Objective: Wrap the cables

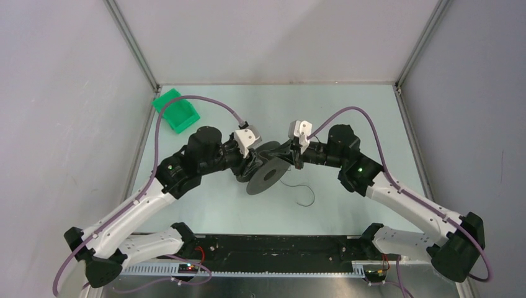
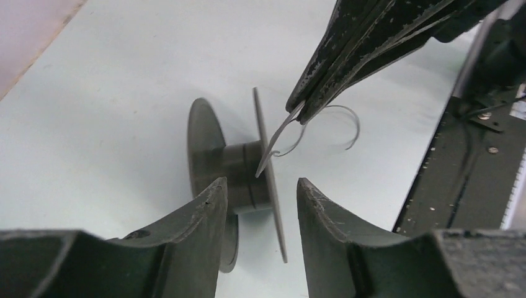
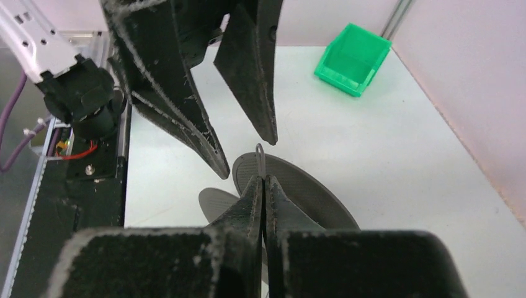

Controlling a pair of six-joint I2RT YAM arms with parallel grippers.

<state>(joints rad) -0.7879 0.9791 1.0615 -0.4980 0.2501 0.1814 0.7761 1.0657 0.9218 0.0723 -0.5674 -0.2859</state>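
Note:
A dark grey spool [image 1: 268,175] rests on its flange rims at the table's middle. My left gripper [image 1: 248,167] is open; in the left wrist view its jaws [image 2: 260,183] hover above the spool's [image 2: 239,171] near flange without pinching it. My right gripper [image 1: 296,162] is shut on the thin black cable [image 1: 305,197]. In the left wrist view its tip holds the cable [image 2: 350,121] beside that flange, with the short end reaching toward the hub and a loose curl trailing on the table. In the right wrist view the cable end [image 3: 260,155] sticks out of the shut fingers [image 3: 263,180] above the spool [image 3: 304,186].
A green bin [image 1: 177,110] stands at the back left, also in the right wrist view [image 3: 352,59]. A black rail [image 1: 279,245] runs along the near edge between the arm bases. Grey walls close in the table on three sides.

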